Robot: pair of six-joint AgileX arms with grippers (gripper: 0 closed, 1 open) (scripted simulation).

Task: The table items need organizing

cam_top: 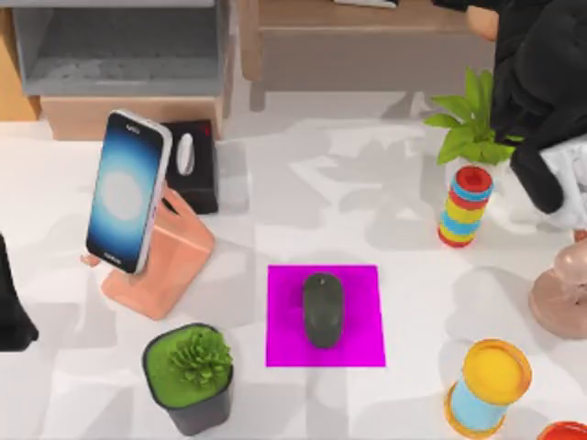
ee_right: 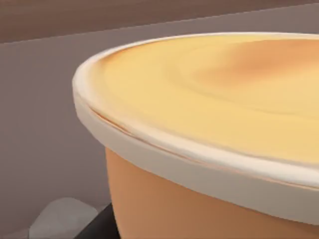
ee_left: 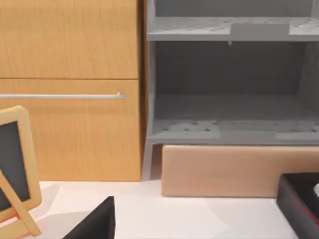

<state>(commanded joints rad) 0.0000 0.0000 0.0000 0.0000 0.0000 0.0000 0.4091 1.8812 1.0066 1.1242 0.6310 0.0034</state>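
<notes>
Inspection proceeds across the table [cam_top: 385, 202] from the top view's left to its right. Left arm [cam_top: 11, 302]: parked at the left edge as a dark mass; its gripper's state cannot be told, and its wrist camera looks at a grey shelf unit [ee_left: 229, 89] and a wooden cabinet [ee_left: 70, 89] behind the table. Smartphone [cam_top: 128, 191]: propped upright and slightly tilted on a salmon stand [cam_top: 160, 266], screen glowing, at left of centre; a black box [cam_top: 194, 167] sits just behind it. Potted plant [cam_top: 191, 376]: near the front edge, in front of the stand. Mouse [cam_top: 323, 310]: resting on the magenta mat [cam_top: 367, 344] at centre, long axis running front to back, well apart from both arms. Ring stack [cam_top: 465, 206] and a second plant [cam_top: 472, 124]: right of centre toward the back. Right arm [cam_top: 541, 101]: at the upper right; its wrist view sits very close to the orange cup [ee_right: 164, 209], the creamy-yellow top just in front of the lens, but the fingers are not discernible, so whether they are apart or closed cannot be told. Judgement: phone and mouse appear placed; the cup is not in hand, lying directly at the right arm, which is far nearer than the left.
</notes>
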